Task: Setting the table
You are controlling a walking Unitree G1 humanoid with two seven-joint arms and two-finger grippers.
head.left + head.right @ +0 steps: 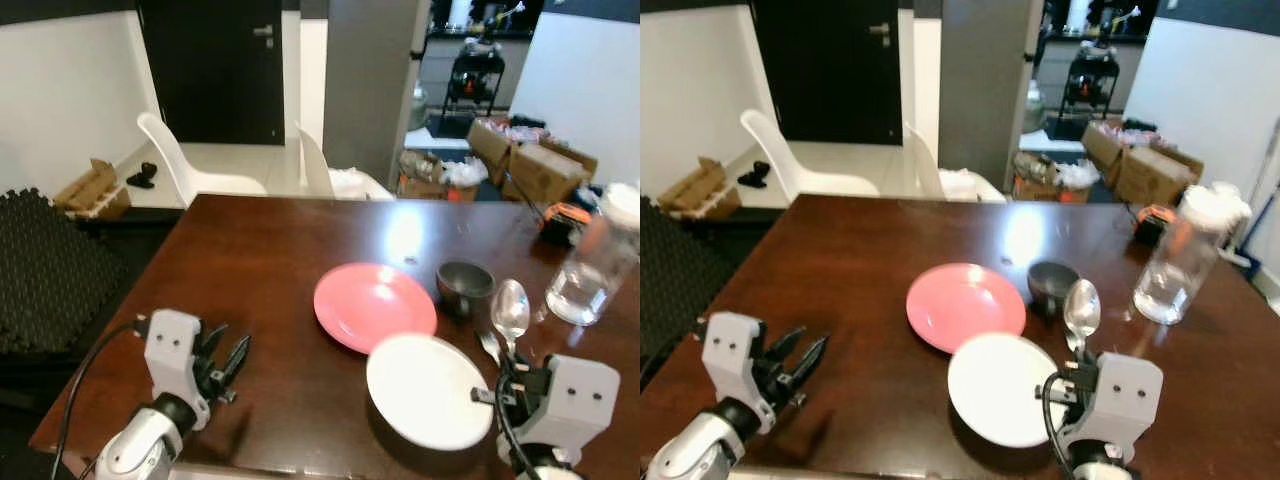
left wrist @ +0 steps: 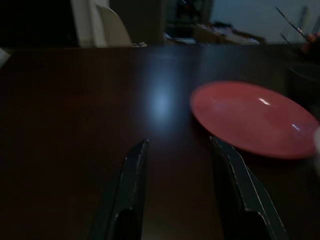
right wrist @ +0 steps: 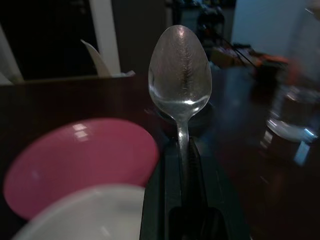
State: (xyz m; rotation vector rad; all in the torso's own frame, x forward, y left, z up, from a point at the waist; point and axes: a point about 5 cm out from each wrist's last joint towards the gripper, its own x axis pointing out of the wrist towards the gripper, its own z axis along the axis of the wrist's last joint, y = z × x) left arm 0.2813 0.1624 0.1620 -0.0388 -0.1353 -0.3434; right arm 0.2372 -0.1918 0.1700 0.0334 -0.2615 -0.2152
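Observation:
A silver spoon [image 3: 180, 75] stands bowl-up, its handle clamped in my right gripper [image 3: 184, 150], which is shut on it. It hovers over the table's near right, just past a white plate [image 1: 430, 390]. Beyond that plate lies a pink plate [image 1: 375, 305], with a small dark bowl [image 1: 465, 283] to its right. My left gripper [image 1: 225, 365] is open and holds nothing, low over the near left of the brown table [image 1: 260, 260]. In the left wrist view its two fingers [image 2: 134, 170] point at bare table left of the pink plate [image 2: 255, 117].
A clear pitcher [image 1: 590, 270] with some water stands at the table's right edge, an orange tape measure [image 1: 565, 218] behind it. Two white chairs [image 1: 185, 165] sit at the far side. Cardboard boxes [image 1: 535, 165] lie on the floor beyond.

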